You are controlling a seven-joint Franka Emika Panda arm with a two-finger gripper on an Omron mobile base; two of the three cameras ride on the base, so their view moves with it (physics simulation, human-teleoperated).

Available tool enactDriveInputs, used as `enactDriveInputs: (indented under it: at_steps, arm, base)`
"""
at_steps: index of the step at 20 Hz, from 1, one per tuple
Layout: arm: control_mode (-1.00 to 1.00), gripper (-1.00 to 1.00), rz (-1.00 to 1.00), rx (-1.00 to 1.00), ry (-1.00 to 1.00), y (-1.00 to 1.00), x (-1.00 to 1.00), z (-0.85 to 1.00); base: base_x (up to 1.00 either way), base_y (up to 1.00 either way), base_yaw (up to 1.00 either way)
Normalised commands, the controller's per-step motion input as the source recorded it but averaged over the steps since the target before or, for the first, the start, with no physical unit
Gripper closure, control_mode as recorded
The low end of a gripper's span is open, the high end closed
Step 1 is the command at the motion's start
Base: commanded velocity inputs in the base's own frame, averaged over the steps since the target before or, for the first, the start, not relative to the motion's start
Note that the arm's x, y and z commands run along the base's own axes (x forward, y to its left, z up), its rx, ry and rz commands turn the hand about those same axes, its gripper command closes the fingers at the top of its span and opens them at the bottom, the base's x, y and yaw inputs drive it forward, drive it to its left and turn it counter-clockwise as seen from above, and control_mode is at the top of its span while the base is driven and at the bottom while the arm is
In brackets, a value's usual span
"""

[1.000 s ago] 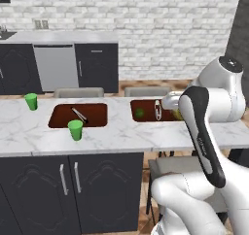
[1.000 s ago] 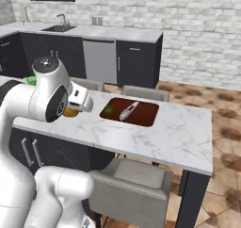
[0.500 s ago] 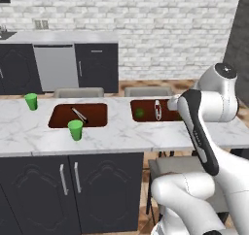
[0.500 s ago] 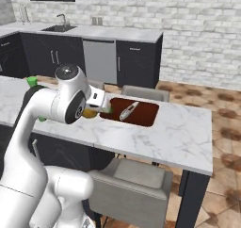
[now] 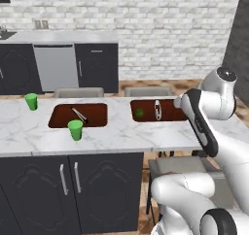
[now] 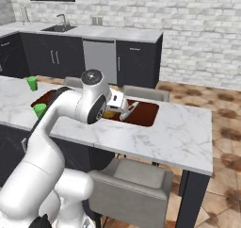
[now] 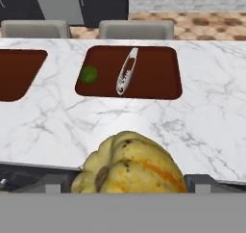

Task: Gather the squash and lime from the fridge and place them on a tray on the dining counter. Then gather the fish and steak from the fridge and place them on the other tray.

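Note:
My gripper is shut on the squash, a ribbed yellow lump with orange streaks, held above the near edge of the dining counter. The squash pokes out under my hand beside the right brown tray. That tray holds the lime and a white slotted utensil; from the left base they are the lime and utensil. The fridge and the steak are out of view.
A second brown tray to the left holds a thin dark utensil. One green cup stands at its front edge, another further left. Grey chairs line the counter's far side.
My arm has shifted a short way with the squash, staying near the right tray. The trays, lime, white utensil and cups have not moved.

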Motion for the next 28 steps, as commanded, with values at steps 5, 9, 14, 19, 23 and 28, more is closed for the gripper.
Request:
enactDriveInputs:
  at_steps: [5,9,14,19,23,28]
  arm:
    - [-1.0,1.0,-0.02,0.0,0.09,-0.28,0.74,-0.28]
    - [-1.0,1.0,0.0,0.0,0.11,-0.26,0.71,-0.31]
    - [-1.0,1.0,0.0,0.0,0.09,-0.21,0.67,-0.32]
    - [-1.0,1.0,0.0,0.0,0.07,-0.22,0.63,-0.3]
    - [-1.0,1.0,0.0,0.0,0.08,-0.17,0.58,-0.34]
    - [-1.0,1.0,0.0,0.0,0.06,-0.13,0.54,-0.34]
  base:
    - [0.0,0.0,0.0]
    - [0.0,0.0,0.0]
    - [0.0,0.0,0.0]
    - [0.0,0.0,0.0]
    - [0.0,0.0,0.0]
    - [0.0,0.0,0.0]
